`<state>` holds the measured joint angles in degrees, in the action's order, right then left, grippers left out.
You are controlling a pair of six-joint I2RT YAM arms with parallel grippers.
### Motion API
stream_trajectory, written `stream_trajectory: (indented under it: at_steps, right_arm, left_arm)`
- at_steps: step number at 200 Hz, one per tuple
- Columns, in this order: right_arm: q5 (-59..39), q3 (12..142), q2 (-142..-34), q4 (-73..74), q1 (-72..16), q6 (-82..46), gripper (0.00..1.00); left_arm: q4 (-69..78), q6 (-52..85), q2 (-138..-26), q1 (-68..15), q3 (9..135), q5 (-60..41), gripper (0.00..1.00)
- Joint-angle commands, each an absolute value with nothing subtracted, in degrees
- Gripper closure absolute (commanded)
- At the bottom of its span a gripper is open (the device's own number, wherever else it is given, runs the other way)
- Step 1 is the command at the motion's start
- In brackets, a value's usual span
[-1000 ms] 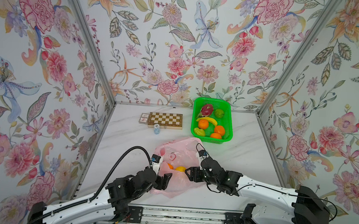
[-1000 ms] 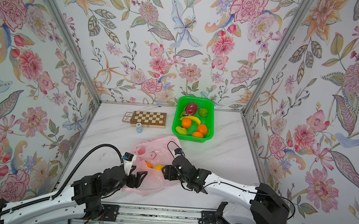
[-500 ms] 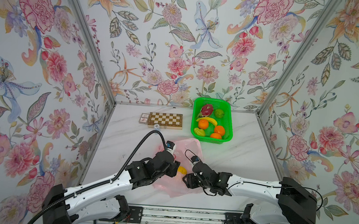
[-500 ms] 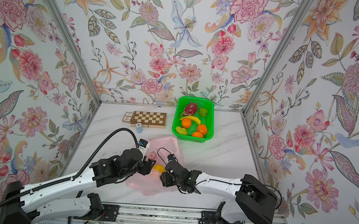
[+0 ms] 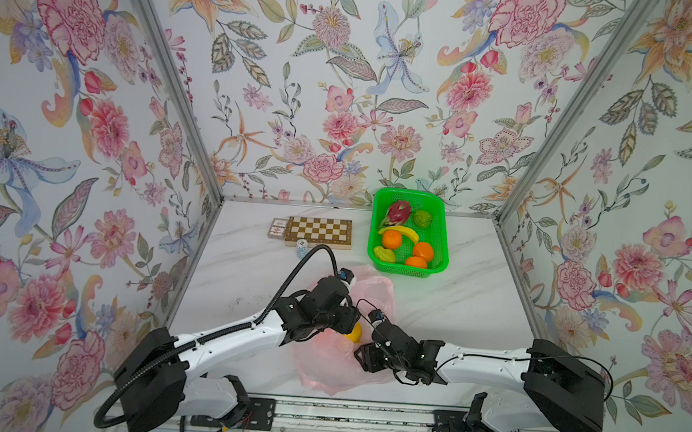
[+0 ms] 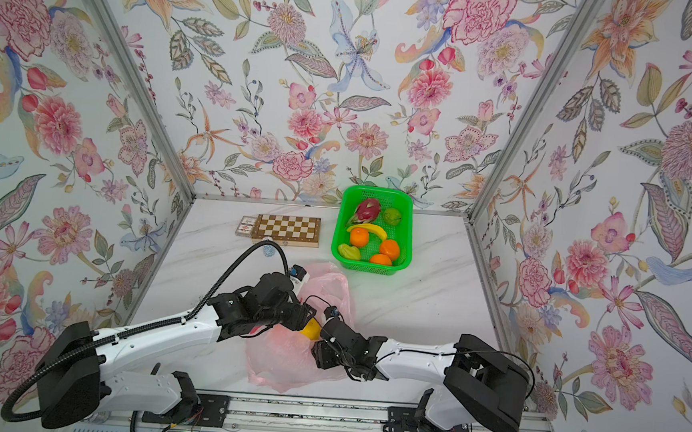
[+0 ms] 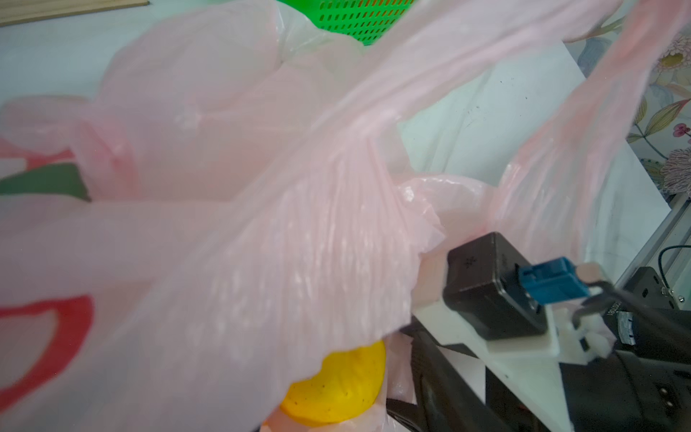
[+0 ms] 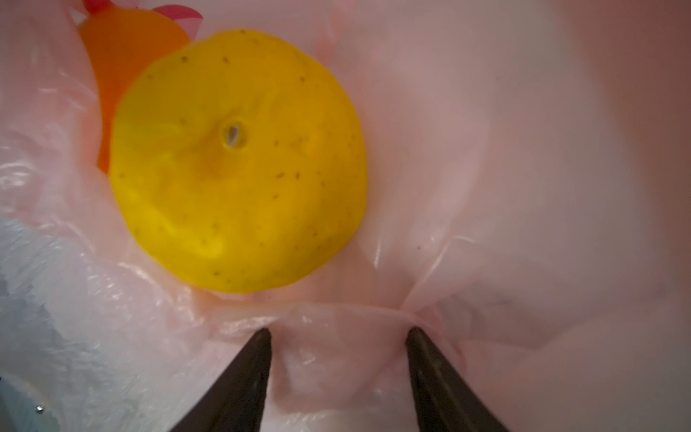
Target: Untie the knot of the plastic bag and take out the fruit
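Where the plastic bag [image 5: 325,370] hides the left tool [image 5: 349,318], I cannot tell; right tool [image 8: 338,333] stands apart.

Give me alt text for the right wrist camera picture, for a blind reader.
A speckled yellow citrus lies inside the translucent pink plastic bag, an orange partly hidden behind it. The right gripper has its dark fingertips apart in the foreground, pink film between them.

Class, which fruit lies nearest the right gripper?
The yellow citrus in the bag, before the right gripper; an orange lies behind it, the rest in the basket.
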<state>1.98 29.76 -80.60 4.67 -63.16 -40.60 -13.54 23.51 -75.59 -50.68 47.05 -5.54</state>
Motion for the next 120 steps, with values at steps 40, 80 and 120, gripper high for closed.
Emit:
stream_trajectory:
  at_steps: [40,80,120]
  right_arm:
    - [3.0,27.5,-77.3,4.3,-62.9,-41.9,0.4]
    - [2.7,27.5,-77.1,4.6,-62.7,-42.3,0.4]
    - [2.1,27.3,-77.3,5.4,-62.1,-42.7,0.4]
  left_arm:
    - [-13.0,18.5,-82.4,-50.0,47.9,-7.5,0.34]
    - [-12.8,18.0,-84.6,-49.9,47.4,-9.0,0.2]
    - [-11.2,18.1,-85.3,-49.5,44.3,-7.9,0.12]
